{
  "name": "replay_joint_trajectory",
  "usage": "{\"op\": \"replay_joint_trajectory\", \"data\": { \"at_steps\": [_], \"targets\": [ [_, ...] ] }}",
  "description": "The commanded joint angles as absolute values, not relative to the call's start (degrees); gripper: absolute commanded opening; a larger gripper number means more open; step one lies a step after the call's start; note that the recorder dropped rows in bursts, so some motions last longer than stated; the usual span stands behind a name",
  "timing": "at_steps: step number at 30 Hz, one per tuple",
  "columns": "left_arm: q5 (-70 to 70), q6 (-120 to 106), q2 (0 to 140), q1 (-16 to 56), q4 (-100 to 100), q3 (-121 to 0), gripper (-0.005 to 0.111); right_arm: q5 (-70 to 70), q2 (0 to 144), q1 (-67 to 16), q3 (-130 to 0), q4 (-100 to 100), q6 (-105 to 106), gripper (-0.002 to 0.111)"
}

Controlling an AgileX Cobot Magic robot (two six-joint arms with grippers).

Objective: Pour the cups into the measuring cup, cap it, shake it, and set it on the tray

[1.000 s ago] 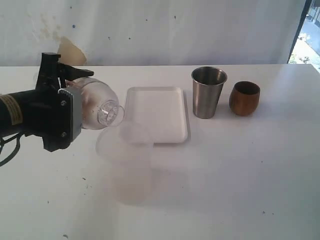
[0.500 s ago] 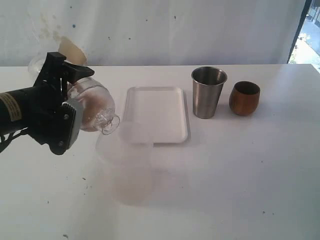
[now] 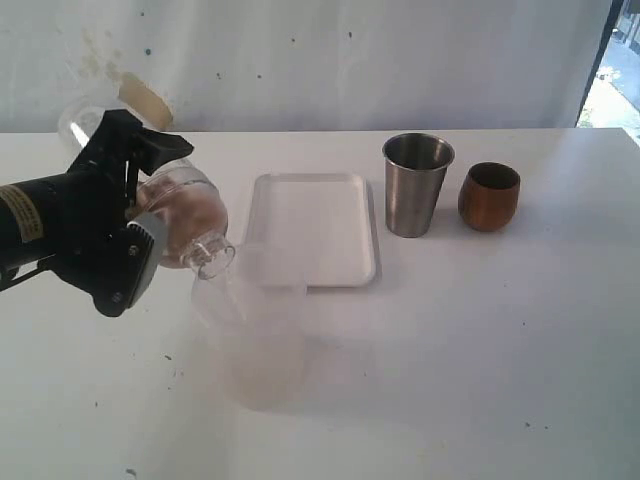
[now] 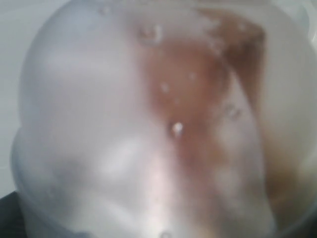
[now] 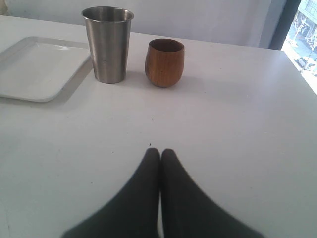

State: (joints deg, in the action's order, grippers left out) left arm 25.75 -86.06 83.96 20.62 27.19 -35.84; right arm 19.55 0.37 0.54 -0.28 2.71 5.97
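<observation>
Clamped wide in the left gripper, off the white table: tall clear plastic measuring cup with brownish liquid inside. Tipped, clear domed knob-topped cap downward, just left of the flat white rectangular tray. Right gripper pressed together, empty, high over the table. Right of the tray, upright: tapered stainless-steel tumbler, then rounded brown cup.
</observation>
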Motion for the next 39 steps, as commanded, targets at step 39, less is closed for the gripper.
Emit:
{"op": "replay_joint_trajectory", "data": {
  "at_steps": [39],
  "targets": [
    [34.57, -93.82, 83.32, 20.67, 22.68, -36.16, 0.0, 19.28, 0.0, 0.66, 0.0, 2.84, 6.66, 0.0]
  ]
}}
